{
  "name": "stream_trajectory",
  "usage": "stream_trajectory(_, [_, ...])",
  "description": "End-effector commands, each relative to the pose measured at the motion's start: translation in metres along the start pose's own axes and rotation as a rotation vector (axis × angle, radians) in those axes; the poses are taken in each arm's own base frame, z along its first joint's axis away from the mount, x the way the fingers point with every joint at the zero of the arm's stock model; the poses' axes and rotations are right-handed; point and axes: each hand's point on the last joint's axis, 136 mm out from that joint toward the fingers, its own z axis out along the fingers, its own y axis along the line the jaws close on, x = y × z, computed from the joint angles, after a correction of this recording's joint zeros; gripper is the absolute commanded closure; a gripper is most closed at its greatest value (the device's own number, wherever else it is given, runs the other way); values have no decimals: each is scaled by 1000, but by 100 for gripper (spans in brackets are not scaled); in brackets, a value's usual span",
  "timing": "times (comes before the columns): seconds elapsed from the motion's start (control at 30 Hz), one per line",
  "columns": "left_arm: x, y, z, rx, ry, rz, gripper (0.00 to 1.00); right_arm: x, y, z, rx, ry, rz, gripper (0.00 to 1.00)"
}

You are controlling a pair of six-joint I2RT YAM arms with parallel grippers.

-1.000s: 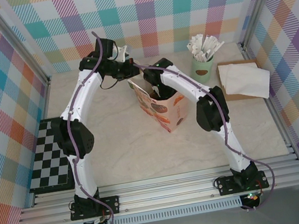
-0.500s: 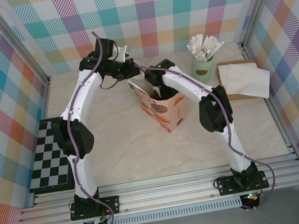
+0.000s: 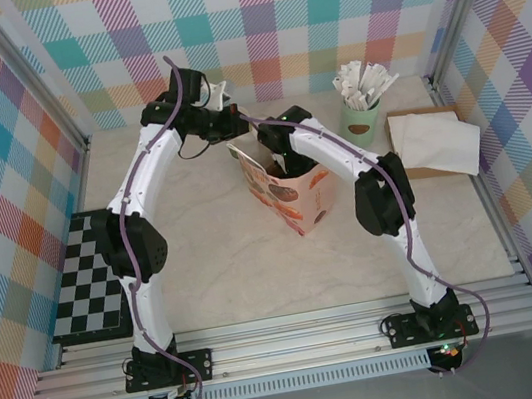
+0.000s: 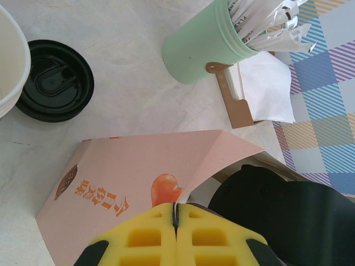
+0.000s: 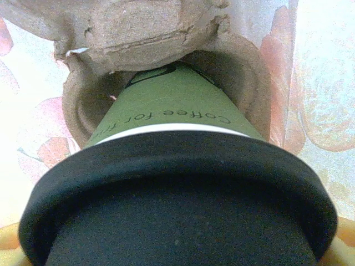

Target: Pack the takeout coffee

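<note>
Bright, even light, soft shadows, blurry close foreground

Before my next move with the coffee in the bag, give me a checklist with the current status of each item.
1. Pink paper bag held open: ok. The left claw is shut on its top edge.
2. Olive-green paper cup lined up with the brown moulded-pulp carrier: ok. Its lower end points into a round socket.
3. Cup fully seated: cannot tell. Its base is hidden inside the socket.
4. Round black plastic lid on the cup: ok. It sits evenly around the cream rim.
5. Right claw gripping or released: cannot tell. It is down inside the bag, and the lid hides its contact with the cup.
</note>
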Motion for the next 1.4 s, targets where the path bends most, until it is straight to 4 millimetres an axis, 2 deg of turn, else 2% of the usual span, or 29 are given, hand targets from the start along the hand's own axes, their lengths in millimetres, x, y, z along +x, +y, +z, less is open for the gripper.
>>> stream_trajectory(0.0, [7,-6,-7,7,18,16,100,-9,6,105,41,168,2,50])
stream_trajectory(0.17, [8,-7,-7,8,20,21,100,-6,-11,104,61,157,30,50])
stream_trajectory(0.3, [9,-6,-7,5,24,22,100,-8,9,118,40,165,7,50])
stream_trajectory(0.37, [9,-6,-6,6,25,23,100,-12,9,119,45,151,24,50])
stream_trajectory(0.57, [5,-11,-9,25,15,55,100,-32,0,72,37,12,46,42])
stream_trajectory(0.77, [5,-17,-13,36,17,89,100,-59,4,22,1,-115,72,32])
stream_trajectory(0.83, [5,-17,-14,33,19,92,100,-66,4,6,-1,-149,84,25])
stream_trajectory(0.93, [4,-18,-17,27,19,95,100,-70,3,-14,-2,-194,101,20])
stream_trajectory(1.13, [5,-12,-16,-5,28,81,100,-63,0,-35,-13,-226,100,14])
stream_trajectory(1.37, [2,-6,-16,-44,21,53,100,-53,2,-46,-27,-229,50,11])
